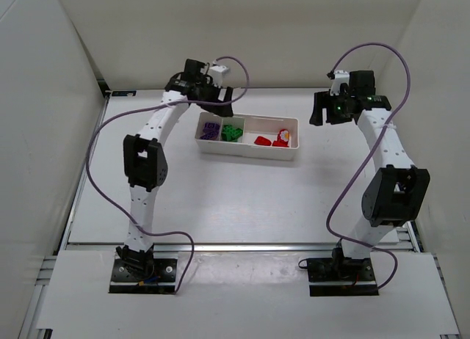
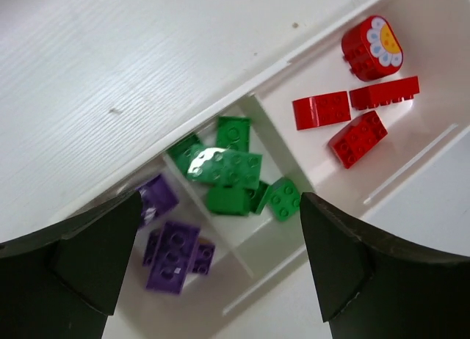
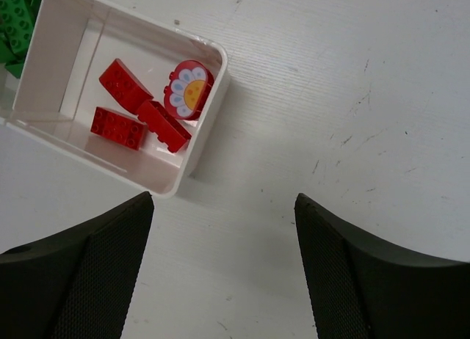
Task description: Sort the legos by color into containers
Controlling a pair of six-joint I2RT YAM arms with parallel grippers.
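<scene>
All the legos we can spot are inside the white tray (image 1: 247,153). The purple ones (image 2: 173,255) are in the left compartment and the green ones (image 2: 226,167) in the middle. The red ones (image 2: 358,136), plus a round red flower piece (image 2: 372,47), are on the right. We see no brick lying outside it, so the sorting looks pretty much done to us.

The left jaws hang wide right over the purple/green end with nothing between them. The right jaws are wide and empty too, over bare table (image 3: 352,97) just off the red end.

What bugs us is the green pile. It's heaped against the thin divider (image 2: 222,240) next to purple, and we can't tell if a brick laps over it. If the left arm pulls away low or sideways, a finger could clip the rim. The tray seems to just rest there loose, so a jolt might tip a green one into purple.

The table is white with a fine grain, plus a few scuffs and dark specks. Plain white panels (image 1: 44,133) box it in at the back and both sides, and purple cables (image 1: 95,155) loop off the arms.
</scene>
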